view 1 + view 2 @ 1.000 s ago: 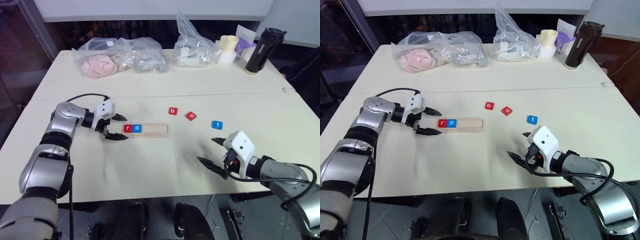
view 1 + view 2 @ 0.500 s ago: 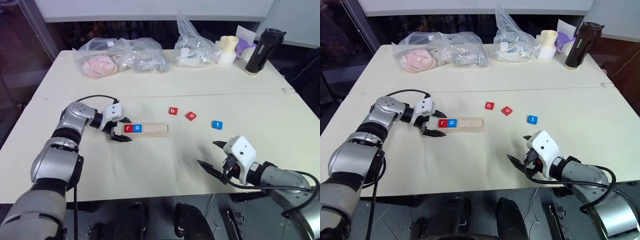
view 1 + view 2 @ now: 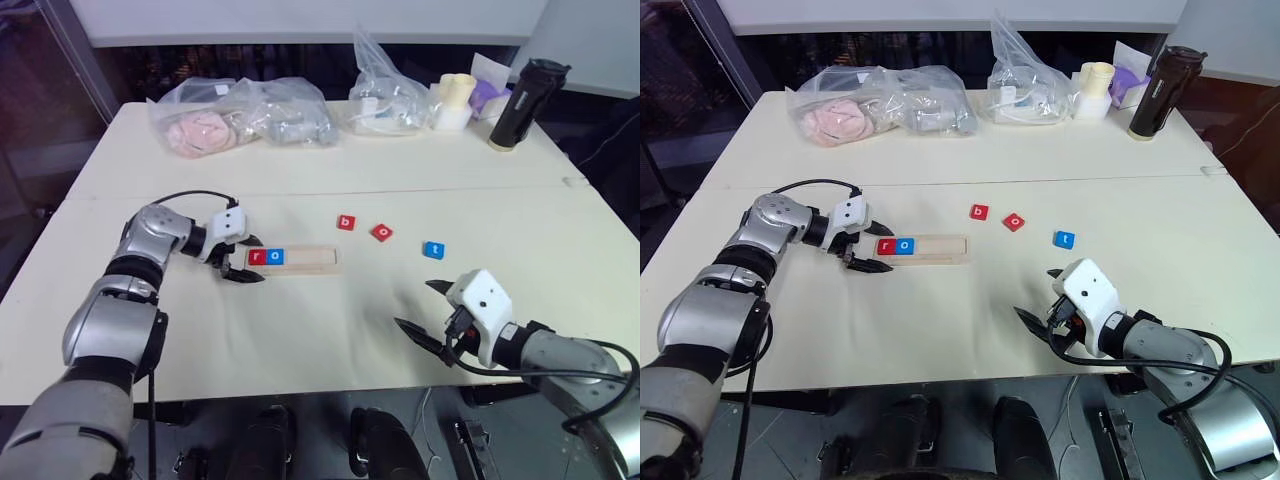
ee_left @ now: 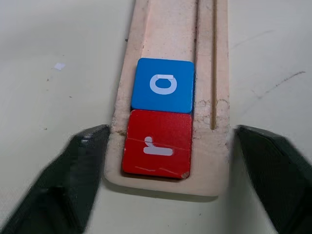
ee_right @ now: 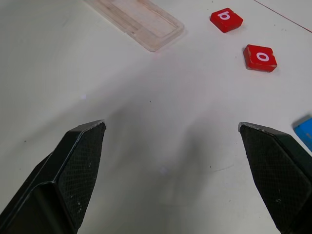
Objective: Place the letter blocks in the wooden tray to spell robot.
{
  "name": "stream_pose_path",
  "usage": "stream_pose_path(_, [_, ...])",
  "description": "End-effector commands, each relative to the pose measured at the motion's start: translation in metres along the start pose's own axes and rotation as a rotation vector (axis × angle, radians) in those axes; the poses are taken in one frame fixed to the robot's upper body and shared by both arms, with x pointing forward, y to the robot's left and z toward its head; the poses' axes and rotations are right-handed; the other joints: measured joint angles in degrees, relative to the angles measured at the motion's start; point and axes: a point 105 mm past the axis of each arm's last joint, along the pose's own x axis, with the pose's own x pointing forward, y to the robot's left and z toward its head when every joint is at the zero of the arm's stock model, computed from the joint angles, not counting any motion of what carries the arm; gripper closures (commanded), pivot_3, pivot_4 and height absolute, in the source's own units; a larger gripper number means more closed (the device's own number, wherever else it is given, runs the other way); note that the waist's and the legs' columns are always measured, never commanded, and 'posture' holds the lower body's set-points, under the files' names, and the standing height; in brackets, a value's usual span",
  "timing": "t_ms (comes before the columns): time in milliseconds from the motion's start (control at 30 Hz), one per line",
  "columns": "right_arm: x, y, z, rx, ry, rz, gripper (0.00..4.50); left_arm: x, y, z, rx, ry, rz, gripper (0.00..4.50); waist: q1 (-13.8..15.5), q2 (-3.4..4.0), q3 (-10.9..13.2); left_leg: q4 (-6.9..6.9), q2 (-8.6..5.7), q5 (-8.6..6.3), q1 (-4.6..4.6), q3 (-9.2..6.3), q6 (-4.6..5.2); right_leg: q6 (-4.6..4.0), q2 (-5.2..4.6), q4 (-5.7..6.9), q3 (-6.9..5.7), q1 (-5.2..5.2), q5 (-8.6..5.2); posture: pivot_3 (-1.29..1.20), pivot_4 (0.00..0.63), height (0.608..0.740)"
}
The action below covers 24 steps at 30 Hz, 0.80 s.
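Pale wood tray (image 3: 312, 261) lying flat on the cream table (image 3: 300, 340), left of the middle, long side parallel to the near edge. Seated in its left end, touching side by side: red r (image 3: 256, 257) at the very end, blue o (image 3: 275, 257) next to it; remainder of the tray bare. Loose on the table, toward the right edge from the tray and well apart from it: red b (image 3: 346, 222), then red o (image 3: 382, 232) near it, then blue t (image 3: 433, 250) farthest right, all lying face up, none touching another. Left claw (image 3: 250, 259) closing, low at the tray's left end, pointing along the tray, one black finger (image 4: 78, 170) against the tray's rim on one side, the other standing off the opposite side, with the r between them and nothing grasped. Right claw (image 3: 413, 305) released, spread wide and empty, hovering near the near edge toward the right corner, short of the t and clear of every tile. Along the far edge: clear plastic bags (image 3: 235, 115) with pink and grey contents, another clear bag (image 3: 390, 95), pale cups (image 3: 457, 98), and a black bottle (image 3: 518, 100) standing upright by the far right corner.
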Motion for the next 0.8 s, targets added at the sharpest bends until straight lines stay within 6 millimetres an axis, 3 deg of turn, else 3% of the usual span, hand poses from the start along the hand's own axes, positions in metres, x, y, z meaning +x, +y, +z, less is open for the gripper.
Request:
stream_pose_path(33, [-0.003, 0.0, 0.009, -0.034, -0.028, 0.003, 0.0, 0.004, -0.006, -0.01, 0.001, 0.037, -0.018, 1.37, 0.01, -0.01, -0.01, 0.0, 0.0, 0.0, 0.0, 0.0, 0.0, 0.0, 0.0, 0.0, 0.0, 0.01, 0.0, 0.0, 0.15, 0.74])
stream_pose_path(200, [-0.002, 0.0, 0.01, -0.034, -0.027, 0.004, 0.0, 0.008, -0.01, -0.006, 0.021, 0.022, -0.05, 1.37, 0.03, -0.01, -0.06, 0.0, 0.0, 0.0, 0.0, 0.0, 0.0, 0.02, -0.01, 0.0, 0.0, 0.02, 0.01, 0.0, 0.15, 0.74])
stream_pose_path(467, [0.002, 0.001, 0.01, -0.041, -0.033, 0.008, 0.0, 0.028, -0.017, 0.016, 0.029, -0.082, -0.119, 1.37, 1.27, -0.01, -0.07, 0.01, -0.04, 0.0, -0.02, 0.01, 0.0, 0.02, -0.03, -0.03, 0.0, 0.03, 0.01, 0.0, 0.15, 0.74])
stream_pose_path(800, [0.007, 0.002, 0.009, -0.043, -0.034, 0.023, 0.0, 0.047, -0.026, 0.04, 0.081, -0.081, -0.189, 1.37, 1.45, -0.02, -0.07, 0.09, -0.05, 0.0, -0.04, -0.01, 0.01, -0.07, -0.03, -0.03, -0.02, 0.07, -0.04, 0.0, 0.15, 0.74])
